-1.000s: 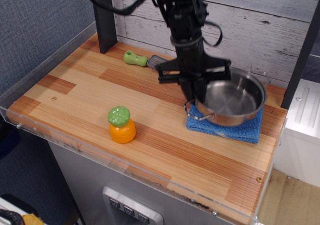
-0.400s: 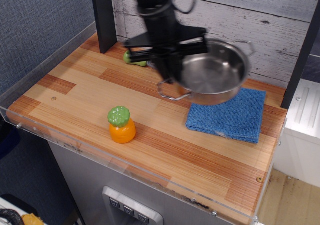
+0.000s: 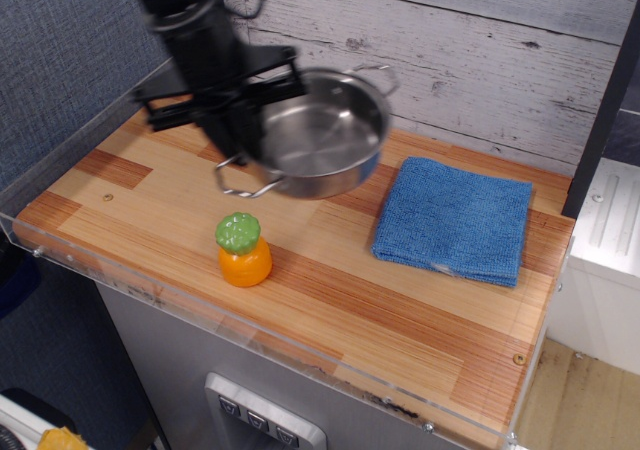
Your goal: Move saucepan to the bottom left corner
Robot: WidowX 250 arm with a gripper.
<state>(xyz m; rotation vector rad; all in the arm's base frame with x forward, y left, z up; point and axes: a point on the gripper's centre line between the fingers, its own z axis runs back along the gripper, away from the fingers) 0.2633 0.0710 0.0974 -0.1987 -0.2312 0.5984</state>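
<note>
Shiny silver saucepan (image 3: 318, 142), blue cloth (image 3: 455, 218), green-capped orange toy (image 3: 243, 251), striped brown-and-light tabletop (image 3: 400, 310).

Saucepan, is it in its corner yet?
Not yet. Done: the saucepan is off the blue cloth. In hand: the gripper holds it by its rim above the table. Left: carry it past the orange toy to the bottom left corner and set it down.

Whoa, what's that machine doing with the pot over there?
A black robot arm's gripper is clamped on the rim of a shiny saucepan and holds it in the air above the back part of the wooden table. The pan is empty and tilted slightly. On the table sit an orange toy with a green top near the front and a folded blue cloth to the right. The bottom left corner, where the pan should go, has nothing on it.
</note>
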